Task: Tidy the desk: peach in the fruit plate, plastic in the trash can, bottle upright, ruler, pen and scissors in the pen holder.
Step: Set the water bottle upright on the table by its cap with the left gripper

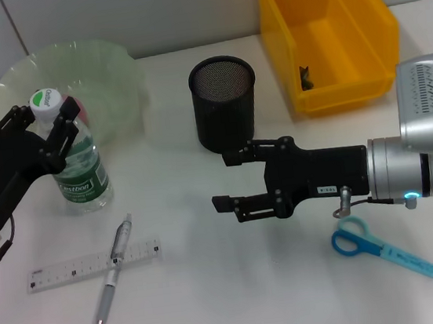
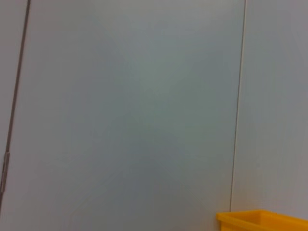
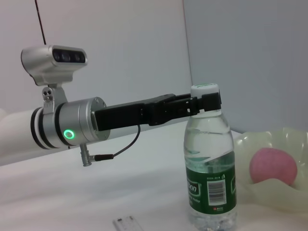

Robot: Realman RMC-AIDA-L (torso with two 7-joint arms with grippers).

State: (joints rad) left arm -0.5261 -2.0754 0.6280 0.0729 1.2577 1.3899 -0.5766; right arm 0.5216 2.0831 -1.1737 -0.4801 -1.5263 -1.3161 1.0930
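The left gripper (image 1: 49, 127) is clamped, as far as the view shows, on the neck of the upright bottle (image 1: 79, 164) near the desk's left edge. The peach (image 3: 273, 166) lies in the plate (image 1: 114, 72). The right gripper (image 1: 230, 180) hangs with fingers apart beside the pen holder (image 1: 224, 102); ruler (image 1: 64, 270), pen (image 1: 110, 276) and scissors (image 1: 381, 248) lie along the front edge.

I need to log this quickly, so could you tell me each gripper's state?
Left gripper: fingers closed around the bottle just under its cap, bottle upright.
Right gripper: open, empty, above the desk.
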